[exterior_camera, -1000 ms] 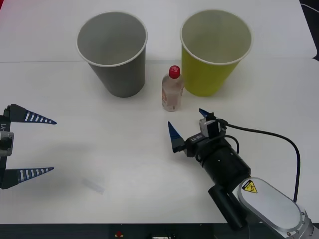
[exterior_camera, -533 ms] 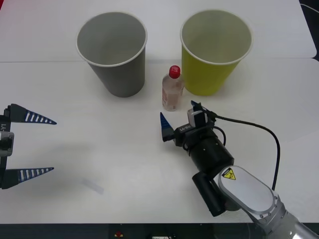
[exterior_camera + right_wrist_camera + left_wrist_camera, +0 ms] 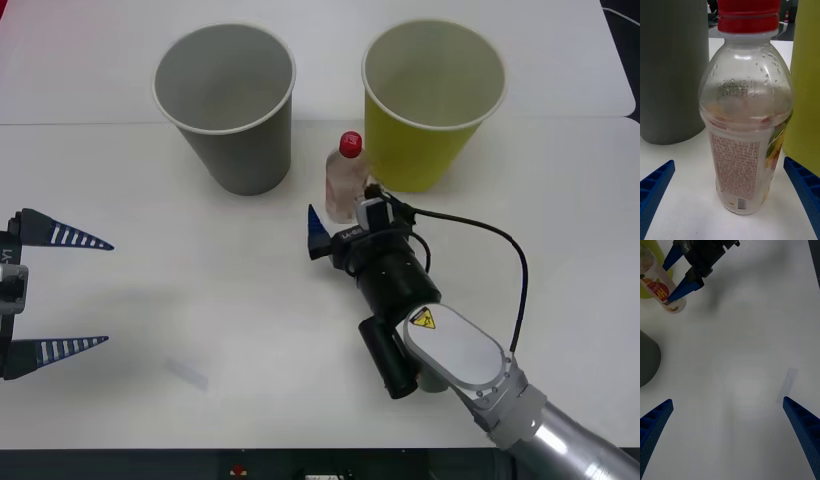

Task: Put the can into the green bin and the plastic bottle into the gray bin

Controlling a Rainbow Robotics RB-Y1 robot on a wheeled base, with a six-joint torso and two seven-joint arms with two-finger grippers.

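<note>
white surface (image 3: 180,300) in the front view, carrying the gray bin (image 3: 228,110) on the robot's left and the green bin (image 3: 430,105) on its right, both upright. plastic bottle (image 3: 346,178) stands upright between them, nearer the robot, red cap up. right end effector (image 3: 343,212) sits low at the bottle's base, fingers spread, one blue finger visible on the gray-bin side, the other mostly hidden behind the gripper's own body. left end effector (image 3: 60,292) hangs over bare surface well off to the left, fingers wide apart, holding nothing

right wrist view: bottle (image 3: 747,120) centred between the two blue fingers (image 3: 655,187), a clear gap on each side, no contact. released, not yet clenched. gray bin (image 3: 673,71) behind on one side, green bin (image 3: 807,86) on the other, both just beside the bottle

left wrist view: own fingers (image 3: 655,423) open over bare surface; farther off, the right end effector (image 3: 681,275) brackets the bottle (image 3: 662,288)

progress, as judged: nothing binned yet. bottle is lined up for a grasp; closing, lifting and carrying to the gray bin remain. no can located, and both bins look empty from above, so that half of the task is unaccounted for
</note>
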